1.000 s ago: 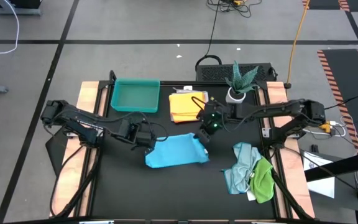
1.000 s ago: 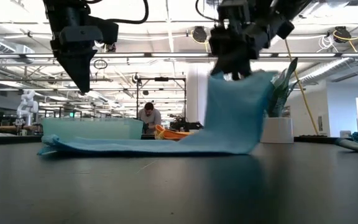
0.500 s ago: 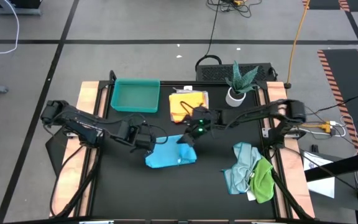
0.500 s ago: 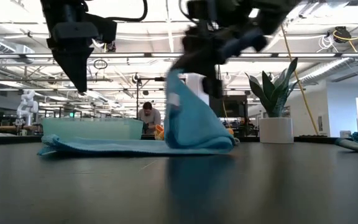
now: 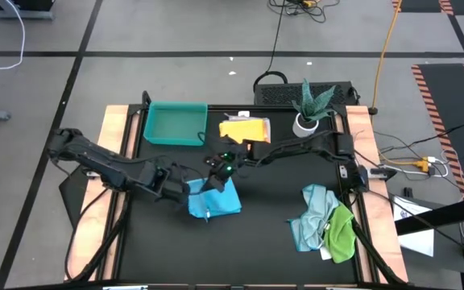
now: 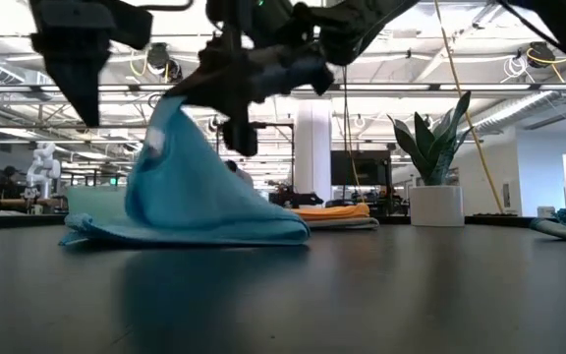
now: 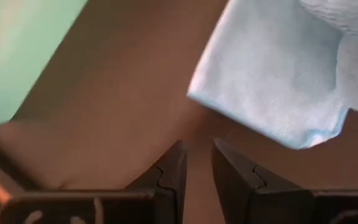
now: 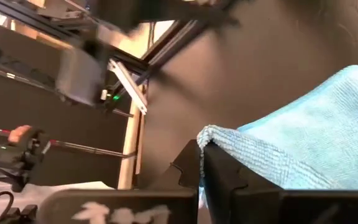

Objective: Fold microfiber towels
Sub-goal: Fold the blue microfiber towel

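Two slim black arms, left arm [image 5: 103, 165] and right arm [image 5: 296, 149], are built of jointed tubular links; a small green light [image 5: 223, 157] glows on the right wrist at frame centre.

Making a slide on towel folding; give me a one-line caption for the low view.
Right gripper lifts a corner of the bright blue towel over itself while the left gripper hovers beside it.

Bright blue towel [image 5: 216, 199] — teal tray [image 5: 175, 124] (plain).

We see the right tool [image 5: 216, 179] carried toward nine o'clock across the counter, dragging its pinched edge of the bright blue towel [image 5: 216, 200] over itself; the left tool [image 5: 185, 187] has drawn slightly back.
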